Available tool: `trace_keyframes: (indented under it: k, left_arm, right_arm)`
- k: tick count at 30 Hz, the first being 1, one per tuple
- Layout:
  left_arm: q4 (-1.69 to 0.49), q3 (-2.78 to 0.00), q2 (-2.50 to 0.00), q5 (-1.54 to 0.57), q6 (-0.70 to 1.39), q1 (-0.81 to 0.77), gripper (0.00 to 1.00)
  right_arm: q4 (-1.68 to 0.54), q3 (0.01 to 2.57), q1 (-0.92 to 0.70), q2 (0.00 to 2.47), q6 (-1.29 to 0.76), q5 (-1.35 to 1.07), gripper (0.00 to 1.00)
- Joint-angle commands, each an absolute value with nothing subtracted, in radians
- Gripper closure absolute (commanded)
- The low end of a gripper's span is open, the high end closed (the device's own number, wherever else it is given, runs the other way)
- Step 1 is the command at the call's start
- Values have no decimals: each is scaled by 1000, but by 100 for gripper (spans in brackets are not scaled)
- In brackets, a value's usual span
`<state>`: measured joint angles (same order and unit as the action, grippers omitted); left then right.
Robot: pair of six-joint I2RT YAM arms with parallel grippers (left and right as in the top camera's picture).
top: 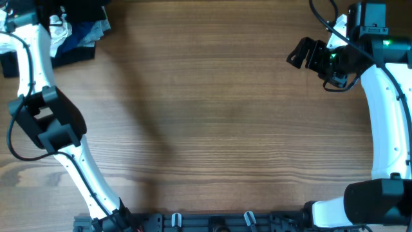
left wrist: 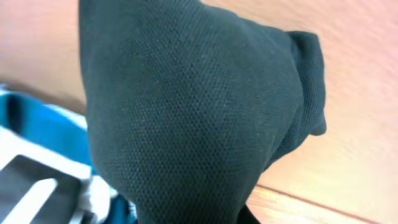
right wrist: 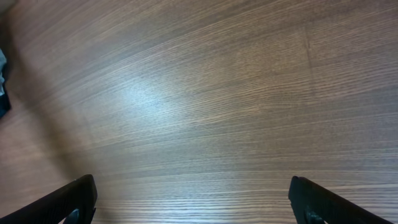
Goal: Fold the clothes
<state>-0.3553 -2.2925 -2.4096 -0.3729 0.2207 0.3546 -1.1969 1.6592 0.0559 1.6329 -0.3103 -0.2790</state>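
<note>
The clothes (left wrist: 186, 112), black and finely knit, fill our left wrist view at the table's (top: 212, 116) far left, beside the heap (top: 77, 32). We take our left gripper, hidden behind the fabric, to be clamped on the clothes. Our right gripper (right wrist: 193, 202) hangs far right with its fingers wide apart, holding nothing.

Bright even light, soft glare on table (right wrist: 140, 96), left-wrist edges blurred

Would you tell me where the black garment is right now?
The black garment fills the left wrist view, bunched over the wooden table, with blue fabric at its left.
</note>
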Motion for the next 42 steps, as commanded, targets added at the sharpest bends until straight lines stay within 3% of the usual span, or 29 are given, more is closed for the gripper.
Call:
trace_keyframes:
  k: [1, 22, 25, 31, 34, 35, 36, 42]
  left_arm:
    - [-343, -2333, -2322, -342, 308, 385, 96]
    - [-466, -2329, -2295, -284, 369, 479, 95]
    - [-515, -2326, -2302, -263, 343, 509, 82]
    - [-557, -2326, -2366, -249, 303, 572, 76]
    - [-552, -2326, -2406, -249, 292, 595, 50]
    - [-550, -2326, -2422, -249, 292, 603, 34]
    - [-550, -2326, -2433, -247, 292, 609, 24]
    - [-570, -2327, -2445, -247, 292, 631, 18]
  right_arm:
    - [-1197, 1660, 53, 1646, -318, -265, 0]
    - [-1203, 1660, 53, 1646, -316, -261, 0]
    - [-1204, 1660, 53, 1646, -317, -261, 0]
    - [-1207, 1660, 53, 1646, -317, -262, 0]
    - [-1214, 1660, 53, 1646, -317, -262, 0]
    - [-1217, 1660, 53, 1646, -317, -262, 0]
    - [-1219, 1660, 53, 1646, -317, -261, 1]
    - [-1227, 1660, 53, 1646, -317, -262, 1]
